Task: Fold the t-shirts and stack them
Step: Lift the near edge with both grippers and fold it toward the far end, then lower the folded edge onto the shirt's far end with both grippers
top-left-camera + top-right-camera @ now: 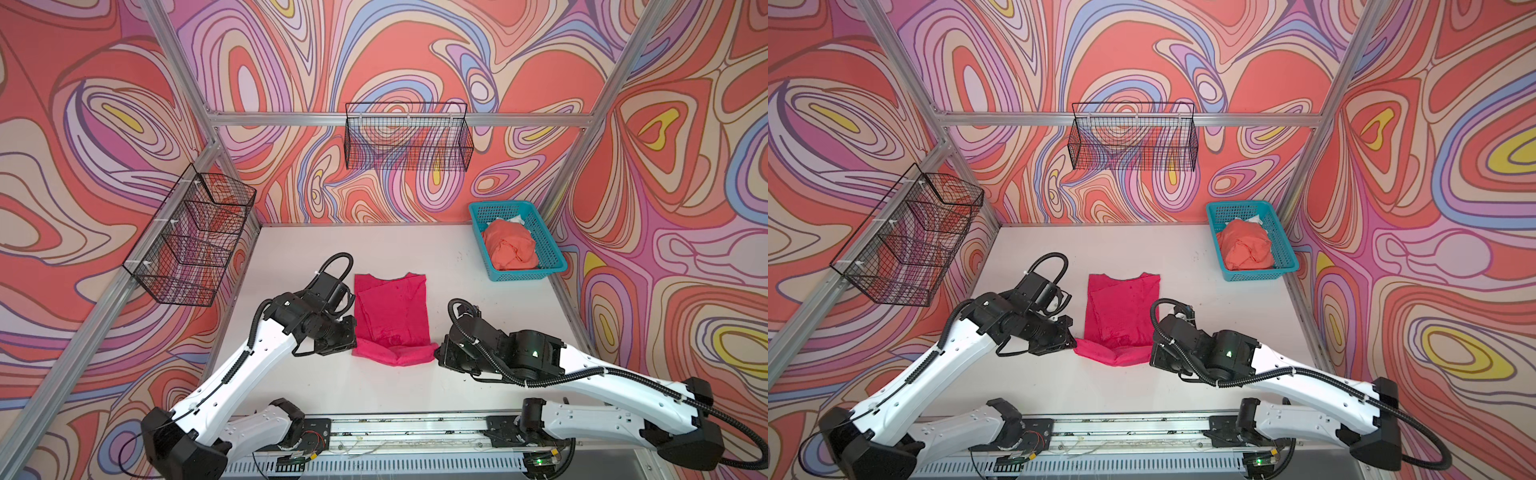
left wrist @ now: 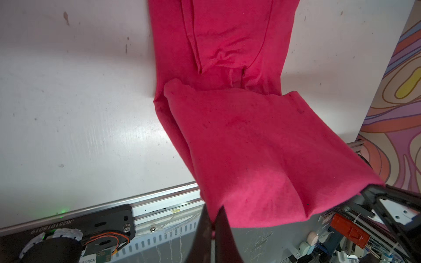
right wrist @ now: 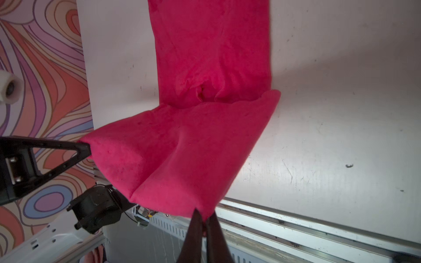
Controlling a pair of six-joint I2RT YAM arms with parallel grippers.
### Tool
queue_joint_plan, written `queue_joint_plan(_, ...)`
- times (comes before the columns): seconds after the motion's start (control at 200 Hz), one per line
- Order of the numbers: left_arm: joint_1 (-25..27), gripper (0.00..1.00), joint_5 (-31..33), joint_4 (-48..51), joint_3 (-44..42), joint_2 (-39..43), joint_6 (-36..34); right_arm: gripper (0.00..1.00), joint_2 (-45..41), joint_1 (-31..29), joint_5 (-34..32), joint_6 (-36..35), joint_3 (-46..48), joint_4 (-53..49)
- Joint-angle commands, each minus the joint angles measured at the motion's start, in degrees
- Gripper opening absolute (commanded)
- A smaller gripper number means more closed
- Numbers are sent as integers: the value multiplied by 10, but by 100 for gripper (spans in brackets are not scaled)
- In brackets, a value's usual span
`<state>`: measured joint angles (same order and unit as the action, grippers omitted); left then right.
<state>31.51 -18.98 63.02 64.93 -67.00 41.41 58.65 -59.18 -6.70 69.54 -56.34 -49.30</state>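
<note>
**While pinched at two corners, the magenta t-shirt [image 1: 390,316] is held up by its hem**

As seen in both top views, the magenta t-shirt [image 1: 1121,311] is spread on the white table [image 1: 415,249], well apart from the teal basket [image 1: 528,273] and on the side of it nearer the arms. The shirt edge farthest from the basket is turned up into a raised band stretched between the left arm [image 1: 266,345] and the right arm [image 1: 582,365]. A coral t-shirt [image 1: 513,249] is bunched inside the teal basket [image 1: 1262,272]. Both claws can be made out in these views, each at its own corner of the band.

In the left wrist view, the left gripper [image 2: 214,215] is seen pressed together on one corner of the raised band, with the cloth caught between its dark fingers. The band's other corner is held at the tip of the right gripper [image 2: 366,193]. The rest of the shirt is laid flat on the table beyond.

In the right wrist view, the right gripper [image 3: 204,216] is seen clamped on its corner of the band, with no gap between the fingers apart from the pinched cloth. The opposite corner is met by the tip of the left gripper [image 3: 87,148]. A crease is formed down the middle of the band.
</note>
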Motion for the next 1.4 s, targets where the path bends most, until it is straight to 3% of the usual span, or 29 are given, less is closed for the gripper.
queue_joint_plan(0.0, -10, 0, 10, -8, 25, -30, -24, 0, 10, 67, 2, -52, -15, 9)
queue_joint_plan(0.13, -37, 0, 9, -16, 52, -59, -33, 0, 45, 147, 62, -119, -16, 57)
queue_joint_plan(0.541, -82, 0, 6, -59, 144, -172, -63, 0, 217, 293, 182, -297, -115, 113)
queue_joint_plan(1.037, -136, 0, 18, -125, 229, -330, -82, 0, 406, 379, 258, -401, -214, 159)
queue_joint_plan(1.392, -165, 0, 18, -157, 288, -415, -84, 0, 516, 398, 284, -417, -285, 191)
